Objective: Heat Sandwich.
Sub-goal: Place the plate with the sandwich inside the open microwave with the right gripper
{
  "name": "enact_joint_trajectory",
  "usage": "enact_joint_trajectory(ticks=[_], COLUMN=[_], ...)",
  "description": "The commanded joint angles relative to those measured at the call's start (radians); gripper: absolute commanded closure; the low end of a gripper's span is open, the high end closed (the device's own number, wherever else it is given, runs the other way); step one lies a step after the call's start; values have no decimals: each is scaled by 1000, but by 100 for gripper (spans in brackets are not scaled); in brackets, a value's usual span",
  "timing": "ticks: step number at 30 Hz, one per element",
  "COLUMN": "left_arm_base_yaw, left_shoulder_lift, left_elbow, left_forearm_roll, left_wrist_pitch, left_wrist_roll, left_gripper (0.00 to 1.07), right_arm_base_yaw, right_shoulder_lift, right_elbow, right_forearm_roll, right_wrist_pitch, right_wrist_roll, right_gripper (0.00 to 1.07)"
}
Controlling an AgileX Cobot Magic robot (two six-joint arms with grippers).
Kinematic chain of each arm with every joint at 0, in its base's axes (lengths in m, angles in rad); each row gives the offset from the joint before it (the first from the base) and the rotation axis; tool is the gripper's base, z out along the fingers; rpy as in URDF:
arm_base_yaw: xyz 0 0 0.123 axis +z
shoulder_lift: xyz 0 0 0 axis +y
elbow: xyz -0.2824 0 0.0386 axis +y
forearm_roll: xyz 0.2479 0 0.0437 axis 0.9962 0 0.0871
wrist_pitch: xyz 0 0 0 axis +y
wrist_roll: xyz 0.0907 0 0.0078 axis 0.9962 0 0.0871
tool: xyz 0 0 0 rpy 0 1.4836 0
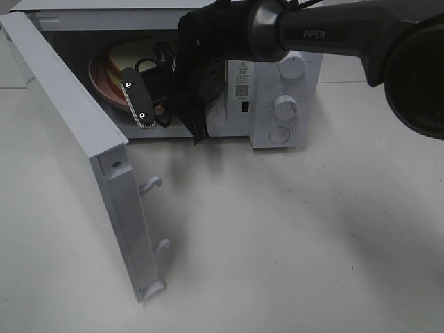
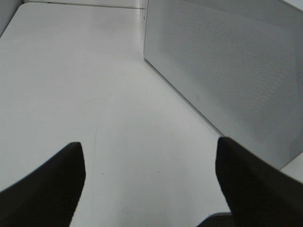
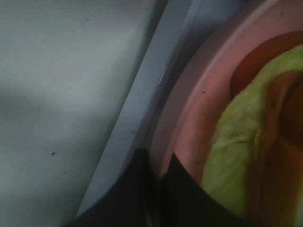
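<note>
The sandwich (image 1: 135, 50) is being carried on a pink plate (image 3: 189, 109) inside the microwave (image 1: 277, 132), its door (image 1: 69, 132) swung open. The plate rim is being pinched by the right gripper (image 3: 158, 163), jaws nearly closed. The left gripper (image 2: 150, 144) is being held wide apart, gripping nothing, above the bench (image 2: 71, 71) beside the door
</note>
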Motion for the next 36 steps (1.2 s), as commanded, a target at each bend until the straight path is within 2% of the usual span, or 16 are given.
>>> enact_joint_trajectory(ticks=[1, 26, 30, 32, 33, 35, 36], left_arm_base_yaw=[1, 1, 1, 1, 1, 1, 1], left_shoulder_lift=[-4, -4, -4, -4, -4, -4, -4], left_elbow=[1, 1, 1, 1, 1, 1, 1], left_forearm_roll=[-3, -3, -3, -3, -3, -3, -3], left_wrist_pitch=[-13, -13, -13, -13, -13, -13, -13], left_wrist_roll=[-6, -6, -6, -6, -6, -6, -6], left_gripper=[34, 34, 34, 34, 34, 34, 34], right_arm_base_yaw=[-9, -28, -28, -28, -28, -28, -28], right_shoulder_lift=[-3, 40, 32, 22, 22, 16, 15], right_elbow=[-18, -18, -18, -18, -18, -18, -18], right_forearm_roll=[4, 48, 48, 48, 48, 48, 48], right_wrist_pitch=[-50, -70, -78, -85, -85, -85, -82], right_wrist_roll=[2, 20, 51, 55, 55, 55, 55], right_gripper=[107, 106, 99, 89, 89, 81, 72])
